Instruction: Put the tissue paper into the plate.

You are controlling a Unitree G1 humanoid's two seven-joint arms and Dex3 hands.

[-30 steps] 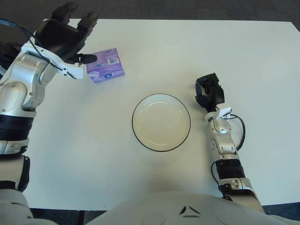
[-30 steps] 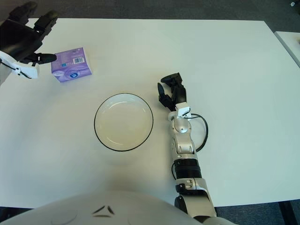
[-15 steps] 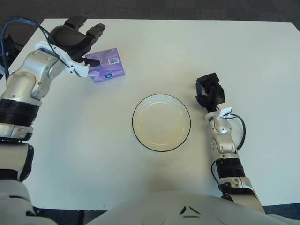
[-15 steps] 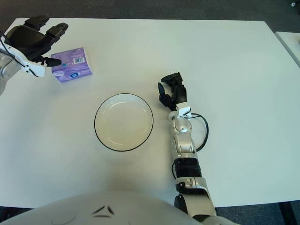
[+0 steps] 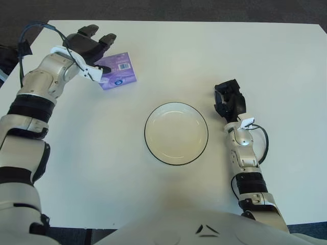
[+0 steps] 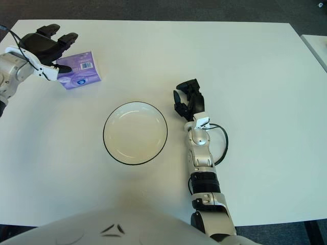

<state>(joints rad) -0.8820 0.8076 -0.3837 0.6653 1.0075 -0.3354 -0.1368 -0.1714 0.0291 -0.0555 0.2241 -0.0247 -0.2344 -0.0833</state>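
Observation:
A purple tissue pack (image 5: pixel 119 71) lies flat on the white table, far left of centre. My left hand (image 5: pixel 93 46) hovers at the pack's left edge with its fingers spread, overlapping that edge but not gripping it. A white plate with a dark rim (image 5: pixel 206 133) sits empty at the table's middle. My right hand (image 5: pixel 228 100) shows just right of the plate, fingers curled, holding nothing.
The white table (image 5: pixel 214 56) stretches wide beyond the plate and to the right. A blue cable (image 5: pixel 34 26) loops off my left forearm near the table's far left corner. A second table's edge (image 6: pixel 319 48) appears at the far right.
My left hand has dropped lower and moved rightward until its fingers overlap the tissue pack's left edge. The pack, plate and right hand have not moved.

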